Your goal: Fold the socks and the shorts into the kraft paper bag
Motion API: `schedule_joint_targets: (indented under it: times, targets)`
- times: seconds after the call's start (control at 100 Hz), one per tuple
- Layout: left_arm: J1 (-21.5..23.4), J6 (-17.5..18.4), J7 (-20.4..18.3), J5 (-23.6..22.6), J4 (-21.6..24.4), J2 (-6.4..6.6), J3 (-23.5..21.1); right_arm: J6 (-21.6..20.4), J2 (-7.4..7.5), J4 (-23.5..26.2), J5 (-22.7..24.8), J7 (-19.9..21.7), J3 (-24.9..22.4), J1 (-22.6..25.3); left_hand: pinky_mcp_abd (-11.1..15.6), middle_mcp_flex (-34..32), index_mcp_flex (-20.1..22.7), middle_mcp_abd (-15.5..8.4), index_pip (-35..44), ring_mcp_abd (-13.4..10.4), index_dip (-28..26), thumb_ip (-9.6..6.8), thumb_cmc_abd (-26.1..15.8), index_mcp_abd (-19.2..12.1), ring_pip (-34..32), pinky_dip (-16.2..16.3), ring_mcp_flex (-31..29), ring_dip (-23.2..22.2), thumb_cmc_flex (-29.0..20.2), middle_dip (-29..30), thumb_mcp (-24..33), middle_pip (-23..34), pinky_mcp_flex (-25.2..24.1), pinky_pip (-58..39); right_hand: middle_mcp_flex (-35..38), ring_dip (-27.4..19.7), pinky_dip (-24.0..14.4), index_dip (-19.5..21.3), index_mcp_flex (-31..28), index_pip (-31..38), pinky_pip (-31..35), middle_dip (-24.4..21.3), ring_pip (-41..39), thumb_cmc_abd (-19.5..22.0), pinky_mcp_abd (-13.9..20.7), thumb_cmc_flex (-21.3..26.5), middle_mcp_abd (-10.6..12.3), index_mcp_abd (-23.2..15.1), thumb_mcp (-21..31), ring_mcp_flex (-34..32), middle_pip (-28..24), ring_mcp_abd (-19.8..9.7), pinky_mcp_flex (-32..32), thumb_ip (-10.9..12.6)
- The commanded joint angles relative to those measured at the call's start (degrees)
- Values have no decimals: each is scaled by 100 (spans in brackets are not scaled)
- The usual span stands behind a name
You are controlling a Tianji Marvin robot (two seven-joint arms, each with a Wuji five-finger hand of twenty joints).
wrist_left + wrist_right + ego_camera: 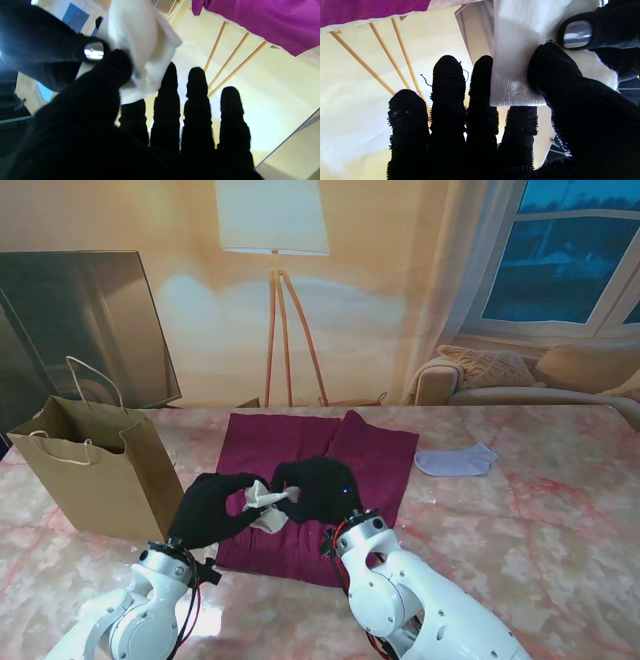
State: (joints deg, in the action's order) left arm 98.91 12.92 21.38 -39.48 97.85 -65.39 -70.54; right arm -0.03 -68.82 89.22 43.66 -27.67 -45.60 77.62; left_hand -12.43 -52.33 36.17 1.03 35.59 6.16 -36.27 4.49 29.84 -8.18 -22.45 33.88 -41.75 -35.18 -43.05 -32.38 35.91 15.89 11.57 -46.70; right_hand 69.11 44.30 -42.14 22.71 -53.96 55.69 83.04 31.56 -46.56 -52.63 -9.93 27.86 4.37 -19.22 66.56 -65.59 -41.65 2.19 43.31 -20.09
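A white sock (266, 504) hangs between my two black-gloved hands, above the maroon shorts (370, 455) spread flat on the table. My left hand (213, 510) is closing on one end of it, thumb and forefinger still apart, and the white sock (140, 50) shows in the left wrist view. My right hand (322, 489) pinches the other end; the white sock (517, 62) is under its thumb in the right wrist view. A second white sock (456, 461) lies flat to the right of the shorts. The kraft paper bag (95, 470) stands open at the left.
The table (520, 530) has a pink marbled top. A dark screen (90, 330) leans behind the bag. A floor lamp (275, 280), a sofa (520, 375) and a window are on the backdrop beyond the table's far edge.
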Motion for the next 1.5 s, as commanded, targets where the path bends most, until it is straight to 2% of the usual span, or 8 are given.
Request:
schedule_joint_targets:
  times: [0.0, 0.13, 0.4, 0.46, 0.52, 0.77, 1.15, 1.49]
  targets:
    - [-47, 52, 56, 48, -31, -98, 29, -23, -47, 14, 8, -1, 23, 38, -70, -600, 227, -261, 670, -32, -101, 235, 68, -386, -318, 183, -319, -230, -489, -768, -157, 51, 62, -294, -29, 141, -103, 154, -41, 226, 284, 64, -214, 238, -42, 31, 10, -83, 14, 73, -144, -10, -56, -12]
    - [-96, 95, 307, 123, -99, -161, 72, -19, -44, 15, 13, 0, 12, 41, -105, -1628, 677, -215, 1312, 13, 235, 300, -5, -490, -790, 294, -805, -438, -707, -1191, 62, -76, 208, -708, -56, 141, -113, 171, -15, 212, 271, 72, -204, 251, -38, 18, 30, -111, 7, 101, -144, -19, -72, -12]
    - [-83, 84, 400, 277, -16, -209, 40, -110, -50, 6, -40, -80, -74, 135, -24, -1852, 898, -56, 1295, 42, 0, 171, 14, -519, -969, 257, -952, -467, -712, -1342, 403, 311, 235, -852, -827, -174, 141, -162, 573, -317, -687, -221, 577, 336, -125, -385, 68, 165, -294, 749, 228, -16, -763, -82]
    - [-59, 36, 368, 296, 57, -207, -5, -114, -34, 15, 14, -106, -121, 165, -79, -1871, 954, -35, 1170, 57, -183, 162, 47, -503, -985, 253, -968, -452, -687, -1365, 496, 338, 260, -899, -1101, -217, 162, 118, 613, -1106, -895, -392, 782, 459, -115, -644, 58, 429, -226, 910, 339, -33, -893, 194]
    - [-27, -9, 328, 341, 147, -208, -58, -117, -8, 47, 66, -96, -191, 206, -166, -1886, 979, -17, 1142, 80, -257, 152, 68, -473, -1003, 266, -989, -450, -693, -1382, 531, 355, 317, -955, -1367, -302, 191, 577, 734, -1807, -1069, -543, 1000, 629, -95, -939, 41, 653, -198, 1064, 525, -63, -1002, 911]
    - [90, -287, 89, 359, 672, -180, -422, -141, 138, 202, 377, 24, -579, 430, -117, -1886, 981, -27, 1109, 74, -348, 160, 51, -499, -1017, 281, -1005, -438, -716, -1391, 512, 351, 365, -1034, -2319, -962, 428, 398, 1620, -2459, -2171, -1152, 2226, 938, 55, -1241, 34, 933, -651, 1893, 1151, -145, -1683, 997]
    - [212, -985, -1097, -115, 1897, 28, -1693, -220, 235, 109, 402, 256, -1046, 629, 276, -1815, 910, -139, 974, -8, -571, 176, -96, -682, -975, 178, -1044, -370, -782, -1392, 254, 266, 579, -1076, -2343, -1711, 1201, 236, 1717, -2461, -3234, -1601, 3037, 1076, 442, -1284, 17, 945, -780, 1973, 1555, -237, -1962, 1027]
    - [45, -1415, -2182, -640, 2324, 204, -2877, -267, 299, -6, 451, 392, -1354, 753, 311, -1770, 897, -312, 920, -58, -631, 272, -253, -969, -880, 139, -997, -311, -928, -1218, -111, 25, 538, -1033, -2324, -1848, 1469, 213, 1693, -2452, -3359, -1648, 3095, 1159, 520, -1297, 13, 923, -821, 2035, 1666, -194, -2047, 1048]
